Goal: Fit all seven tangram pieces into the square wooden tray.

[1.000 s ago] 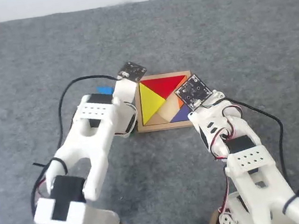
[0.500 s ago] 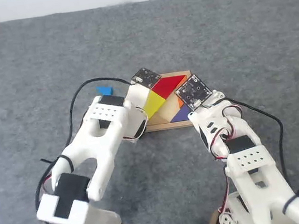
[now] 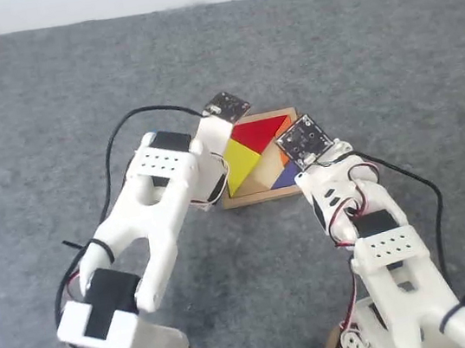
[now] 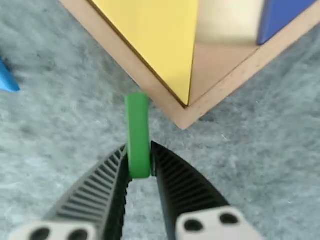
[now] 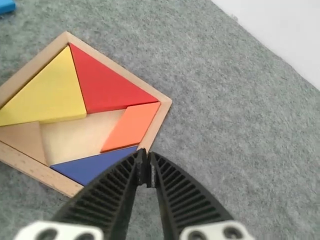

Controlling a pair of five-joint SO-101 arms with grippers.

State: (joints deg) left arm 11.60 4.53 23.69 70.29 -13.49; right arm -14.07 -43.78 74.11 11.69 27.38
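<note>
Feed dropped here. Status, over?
Left pincer shut on green piece, beside tray corner. Right pincer shut, empty, at tray edge. Middle gap bare.

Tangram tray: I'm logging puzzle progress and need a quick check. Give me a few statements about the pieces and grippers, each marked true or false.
1. The left gripper is shut on a green piece. True.
2. The green piece lies flat inside the tray. False: it is held on edge, just outside the tray's corner.
3. The red triangle sits in the tray against the yellow triangle. True.
4. The right gripper holds the orange piece. False: it is shut on nothing, and the orange piece lies in the tray.
5. Every piece not in a gripper is in the tray. False: a light blue piece lies on the grey mat outside it.
</note>
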